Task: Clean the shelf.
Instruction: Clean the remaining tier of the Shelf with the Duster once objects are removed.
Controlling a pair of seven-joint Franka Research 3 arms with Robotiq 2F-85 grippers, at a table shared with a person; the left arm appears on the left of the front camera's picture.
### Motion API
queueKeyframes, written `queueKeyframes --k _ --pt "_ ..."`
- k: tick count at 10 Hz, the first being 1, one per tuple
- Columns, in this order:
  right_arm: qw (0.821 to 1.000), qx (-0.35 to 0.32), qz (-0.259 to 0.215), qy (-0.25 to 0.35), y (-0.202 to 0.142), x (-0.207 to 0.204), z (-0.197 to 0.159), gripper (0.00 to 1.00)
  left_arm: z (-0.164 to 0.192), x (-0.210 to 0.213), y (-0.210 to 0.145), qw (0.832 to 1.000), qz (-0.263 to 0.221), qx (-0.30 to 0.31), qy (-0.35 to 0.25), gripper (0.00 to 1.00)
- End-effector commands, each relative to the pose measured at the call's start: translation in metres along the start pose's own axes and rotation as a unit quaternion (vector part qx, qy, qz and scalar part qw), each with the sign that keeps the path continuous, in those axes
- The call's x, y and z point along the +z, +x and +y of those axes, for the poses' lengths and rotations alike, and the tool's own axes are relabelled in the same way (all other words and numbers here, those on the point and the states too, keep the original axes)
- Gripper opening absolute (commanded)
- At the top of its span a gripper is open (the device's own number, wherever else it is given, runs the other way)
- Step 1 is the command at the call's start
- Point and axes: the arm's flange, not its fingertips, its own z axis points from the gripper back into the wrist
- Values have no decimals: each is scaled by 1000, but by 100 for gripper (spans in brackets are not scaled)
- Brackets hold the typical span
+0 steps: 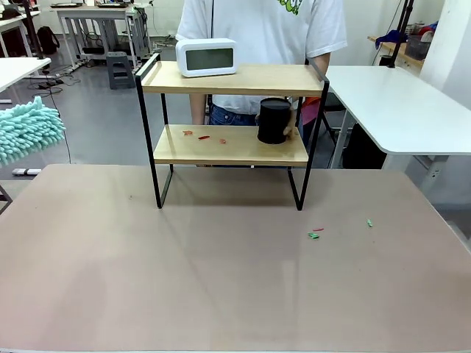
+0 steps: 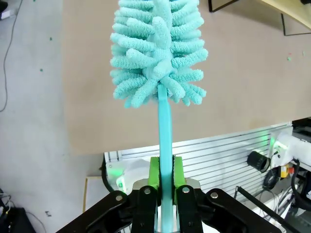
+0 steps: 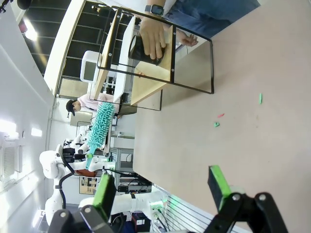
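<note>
The left pincer [image 2: 165, 171] is closed tight on the thin turquoise handle of a duster [image 2: 155, 53], the green pads [image 2: 154, 171] pressing the stick from both sides while the fluffy head stands out beyond the fingertips, above the table's edge and the grey floor; in the front view that head [image 1: 28, 131] hangs at the far left, well apart from the shelf [image 1: 272, 77]. The right pincer [image 3: 162, 185] has its jaws spread wide, with nothing between the pads and nothing touched, poised over the brownish table [image 1: 221, 279]. The shelf stands on the far half of the table, near the person's side: two light wooden boards in a thin black frame, upright on its legs. On the top board, toward its left end, sits a white clock [image 1: 207, 56]. On the lower board, toward the right, a black canister [image 1: 274, 121] stands upright, and the right wrist view shows the person's hand [image 3: 153, 36] wrapped around it. A few red scraps [image 1: 204, 136] lie on the left part of the lower board. On the table in front of the shelf, to the right, lie small green bits [image 1: 314, 234]
</note>
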Motion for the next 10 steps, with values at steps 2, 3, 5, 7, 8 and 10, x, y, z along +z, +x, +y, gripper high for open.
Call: queueKeyframes --k 2,3,5,7,8,10 --pt "1000 13 -8 10 2 -1 0 100 -4 -1 1 1000 -8 9 -5 12" --pt "1000 13 -8 10 2 -1 0 100 -4 -1 1 1000 -8 9 -5 12" --pt "1000 13 -8 10 2 -1 0 100 0 0 0 1000 0 0 0 12" --pt "1000 13 -8 10 2 -1 0 100 -56 -1 -76 994 13 -101 -43 12" --pt "1000 13 -8 10 2 -1 0 100 -67 5 -108 991 16 -128 -23 12" --pt "1000 13 -8 10 2 -1 0 100 -80 21 -155 979 46 -194 -41 12"
